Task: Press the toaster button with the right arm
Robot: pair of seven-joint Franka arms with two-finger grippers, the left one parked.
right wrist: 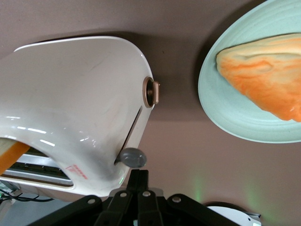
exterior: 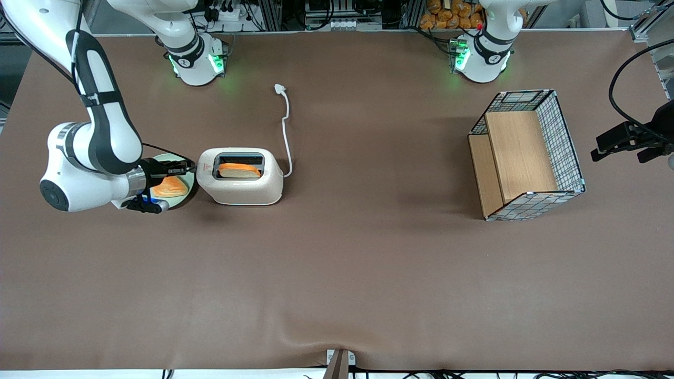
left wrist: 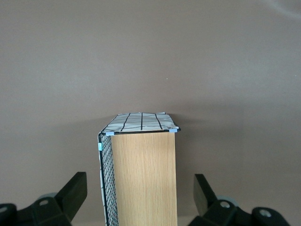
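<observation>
Front view: I have the right arm (exterior: 100, 152) low over the brown counter (exterior: 337, 273), its gripper (exterior: 181, 167) at the glossy cream toaster (exterior: 240, 176)'s narrow end.

Right wrist view: jaws closed, tips touching the small grey button (right wrist: 133, 157); I judge the press just beginning, lever slot mostly untravelled.

A glossy cream-white rounded toaster (exterior: 239, 184) with a red triangle mark and small grey round button (right wrist: 133, 157) holds orange-crusted bread (exterior: 239, 170). The slim black gripper (exterior: 190, 167) meets that button, above a pale green plate (right wrist: 221, 113). A black-and-white grid-patterned wire basket with tan wood panels (exterior: 526, 155) sits on the brown table (exterior: 337, 273).
</observation>
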